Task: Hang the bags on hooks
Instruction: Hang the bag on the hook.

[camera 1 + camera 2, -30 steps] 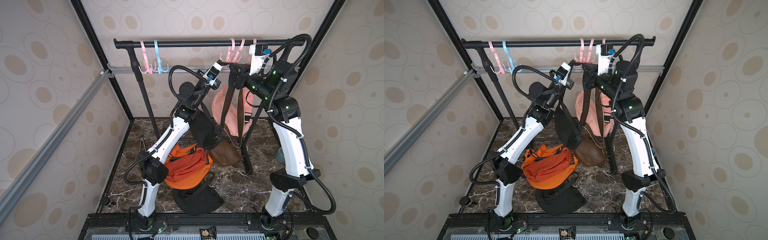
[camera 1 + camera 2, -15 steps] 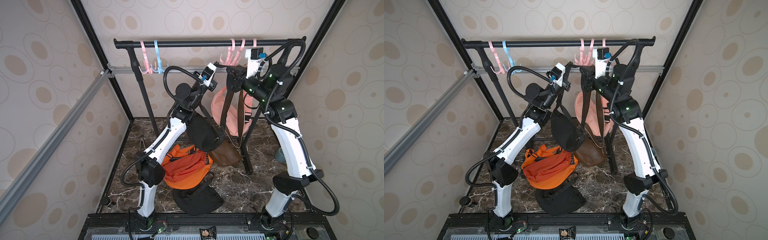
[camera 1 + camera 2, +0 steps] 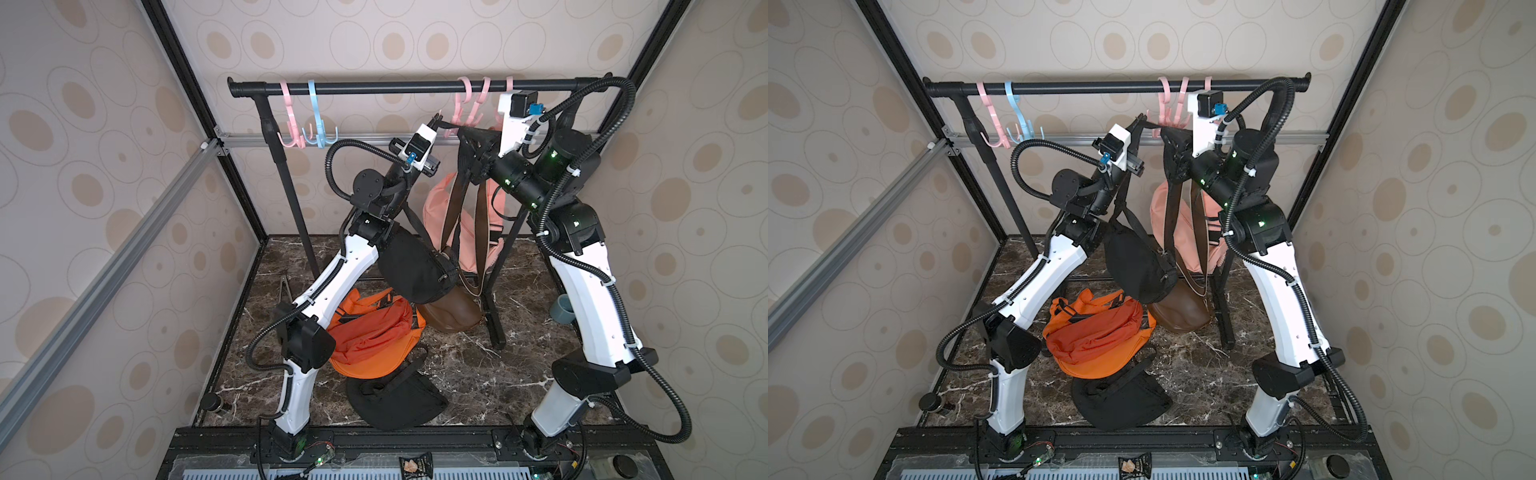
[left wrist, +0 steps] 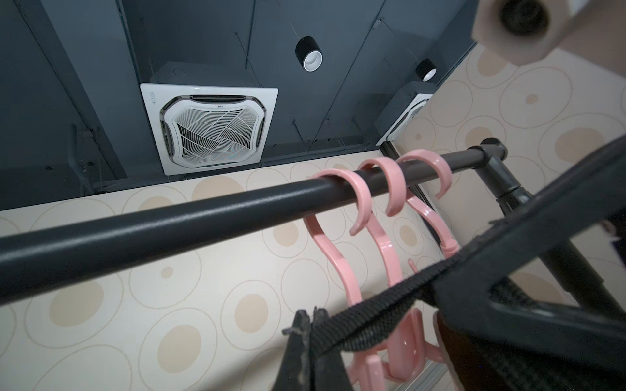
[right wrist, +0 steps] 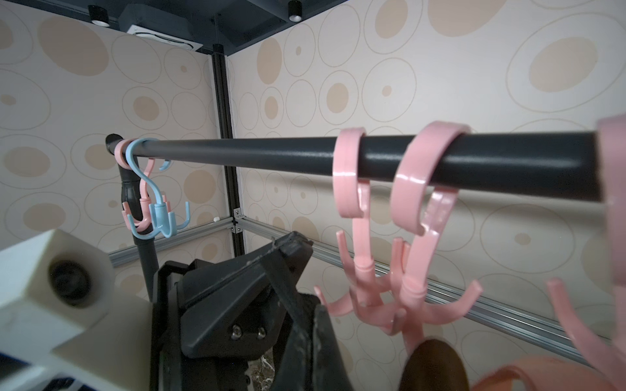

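Left wrist view showed the left gripper (image 4: 306, 321) clamped on the black bag's strap (image 4: 372, 313), lifted closer against the pink hooks (image 4: 399, 352); right gripper (image 3: 471, 143) clenched the strap too, so hooking looked close.

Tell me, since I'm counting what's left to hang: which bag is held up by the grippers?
The black bag: its strap is stretched between the left gripper and right gripper. The orange bag lies on the floor.
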